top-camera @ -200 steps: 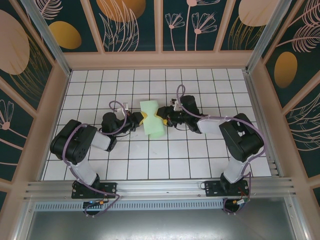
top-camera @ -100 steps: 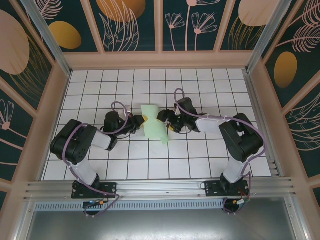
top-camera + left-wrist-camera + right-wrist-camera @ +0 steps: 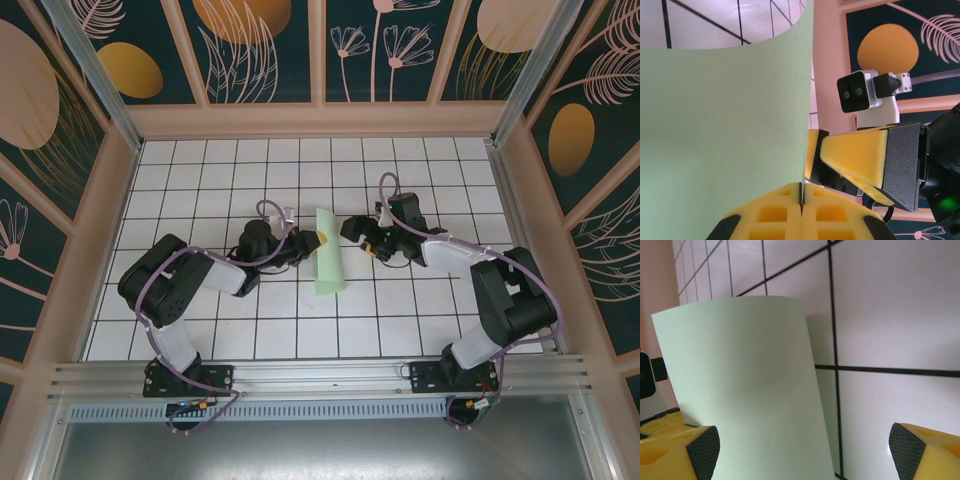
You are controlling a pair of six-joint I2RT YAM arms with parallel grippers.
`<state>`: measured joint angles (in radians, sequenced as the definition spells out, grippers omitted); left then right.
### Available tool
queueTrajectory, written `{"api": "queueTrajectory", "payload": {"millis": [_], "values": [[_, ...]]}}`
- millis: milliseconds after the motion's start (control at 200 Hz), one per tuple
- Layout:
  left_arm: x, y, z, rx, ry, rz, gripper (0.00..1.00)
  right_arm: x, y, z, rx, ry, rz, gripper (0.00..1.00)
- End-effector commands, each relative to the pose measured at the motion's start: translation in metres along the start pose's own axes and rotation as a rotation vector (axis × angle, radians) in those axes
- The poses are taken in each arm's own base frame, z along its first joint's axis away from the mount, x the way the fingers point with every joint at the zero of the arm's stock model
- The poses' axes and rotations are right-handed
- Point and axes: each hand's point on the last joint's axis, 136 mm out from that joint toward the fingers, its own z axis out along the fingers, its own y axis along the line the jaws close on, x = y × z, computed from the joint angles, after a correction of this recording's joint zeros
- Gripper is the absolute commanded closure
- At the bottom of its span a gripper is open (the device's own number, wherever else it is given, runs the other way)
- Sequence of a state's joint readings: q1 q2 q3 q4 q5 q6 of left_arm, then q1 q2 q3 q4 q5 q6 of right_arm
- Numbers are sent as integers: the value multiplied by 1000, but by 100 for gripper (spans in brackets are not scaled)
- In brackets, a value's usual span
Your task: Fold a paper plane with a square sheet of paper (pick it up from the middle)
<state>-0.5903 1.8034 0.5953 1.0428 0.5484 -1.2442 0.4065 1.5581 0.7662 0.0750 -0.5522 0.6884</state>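
We see the square sheet of paper (image 3: 328,255) held up over the middle of the bench (image 3: 400,320), standing on edge and bowed; from above it reads as a narrow strip, its long axis running from far to near and leaning a little rightward at the near end. The left gripper (image 3: 306,243) meets it from the left, jaws pressed together on the sheet's edge, the yellow pads (image 3: 775,215) pinching the paper between them; the right gripper (image 3: 356,232) sits just beside the sheet on the opposite side, jaws wide and holding nothing, with the pale green face straight ahead of them and apart from both fingers; whether the near corner rests on the tiles we cannot tell from this height; we judge that the next move falls to the right arm, which need only travel leftward, across the strip's axis, to reach the free face.
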Motion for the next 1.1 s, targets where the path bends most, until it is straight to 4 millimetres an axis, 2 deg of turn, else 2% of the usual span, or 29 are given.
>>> {"api": "queueTrajectory", "payload": {"millis": [0,315,640,936,1016,1096], "values": [[-1,18,7,-81,-35,20,98,23,-4,-2,-45,111,-57,12],[3,54,-3,-211,-79,-1,99,30,-13,22,-58,230,-60,27],[5,71,2,-286,-42,26,98,33,-14,38,-33,287,-77,35],[4,72,4,-297,-41,31,91,37,-31,49,63,307,-81,44],[3,69,4,-294,-43,30,87,39,-41,52,112,310,-82,48],[1,62,3,-285,-45,33,78,41,-54,55,178,310,-88,51]]}}
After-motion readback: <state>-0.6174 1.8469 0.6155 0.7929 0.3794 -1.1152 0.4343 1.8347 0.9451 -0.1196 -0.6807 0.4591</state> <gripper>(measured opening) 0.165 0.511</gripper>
